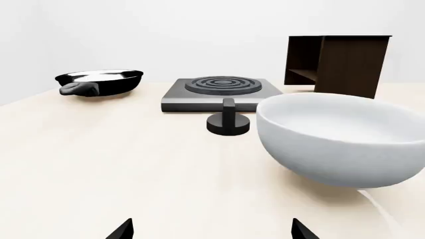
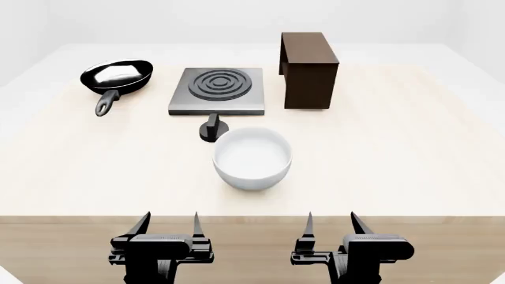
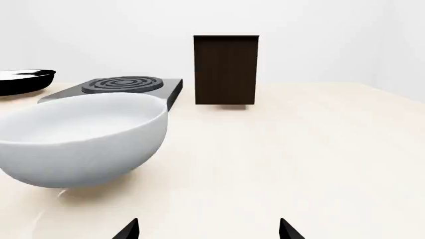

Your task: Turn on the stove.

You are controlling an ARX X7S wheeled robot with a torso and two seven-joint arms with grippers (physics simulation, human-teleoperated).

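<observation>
Nothing is done yet. My left claw (image 2: 168, 228) and right claw (image 2: 330, 228) hang wide and empty at the near table edge. The stove (image 2: 217, 90) sits mid-table, its knob (image 2: 211, 129) just before it, behind the white bowl (image 2: 252, 158). Reaching and turning that 1 knob remain.

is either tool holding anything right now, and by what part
Nothing is held. The left tool and right tool both hang open at the near table edge, well short of the knob.
</observation>
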